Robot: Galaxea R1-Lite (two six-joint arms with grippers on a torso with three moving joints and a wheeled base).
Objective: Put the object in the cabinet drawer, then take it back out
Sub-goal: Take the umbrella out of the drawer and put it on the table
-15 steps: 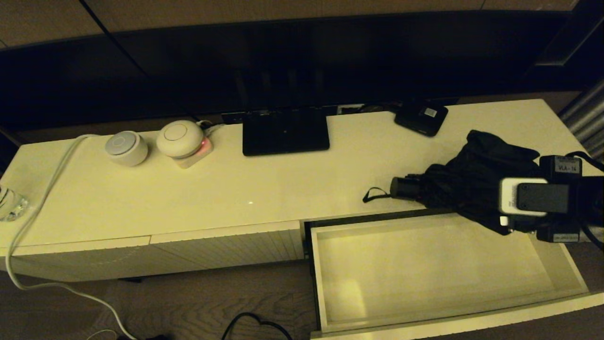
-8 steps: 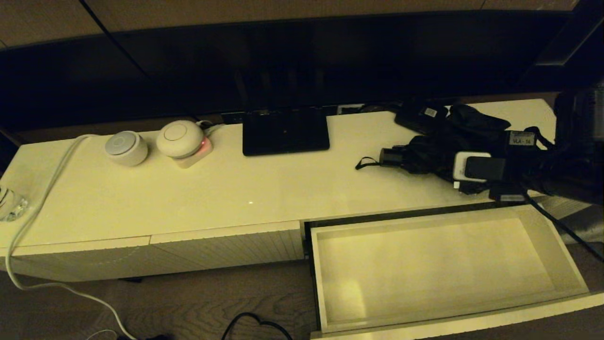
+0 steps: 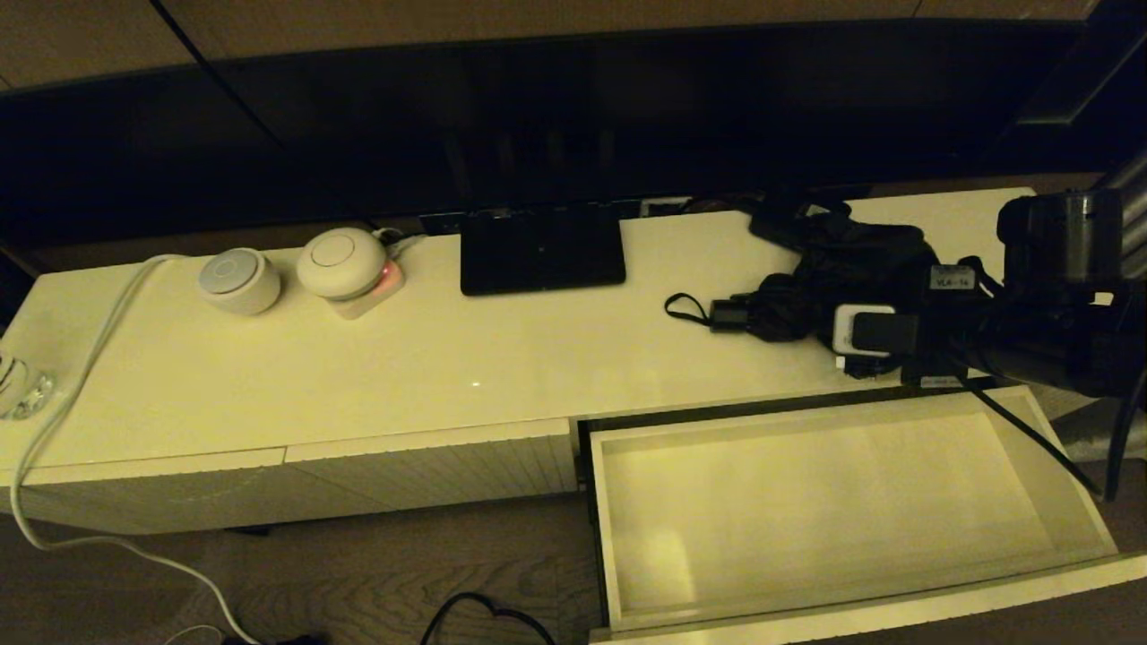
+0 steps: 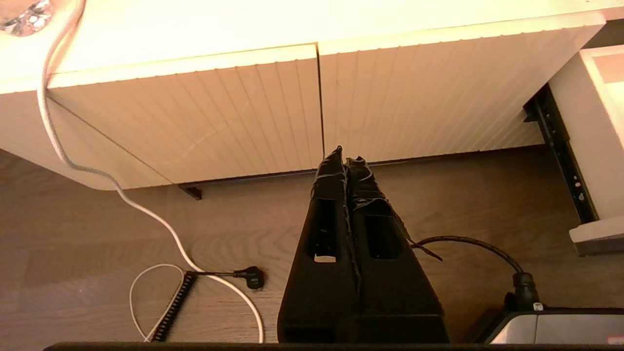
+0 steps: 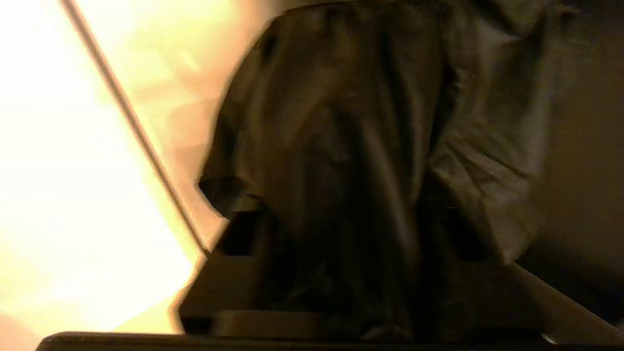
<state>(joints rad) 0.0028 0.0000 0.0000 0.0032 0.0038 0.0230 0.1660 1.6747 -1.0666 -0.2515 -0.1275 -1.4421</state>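
Over the last second we have carried the umbrella [image 3: 806, 291] down from above the open drawer [image 3: 833, 511] and back onto the cabinet top [image 3: 448, 358], where it now lies near the right rear, its handle and wrist loop pointing toward the stand [image 3: 542, 246] and its bunched fabric reaching back over the small black box, which is all but hidden under it. Our right gripper [image 3: 829, 327] is low over the top, fingers now opening on the fabric, as the right wrist view fills with dark cloth [image 5: 370, 161] between them. The drawer stands pulled out and holds nothing. We judge this to be the tail of the take-it-out step: the umbrella is clear of the drawer and seems to rest on the surface, so what remains is to finish letting go and draw the arm back without dragging loose fabric or the loop along. Our left gripper [image 4: 346, 163] hangs parked below the cabinet front [image 4: 292, 107], over the floor, fingers pressed together on nothing
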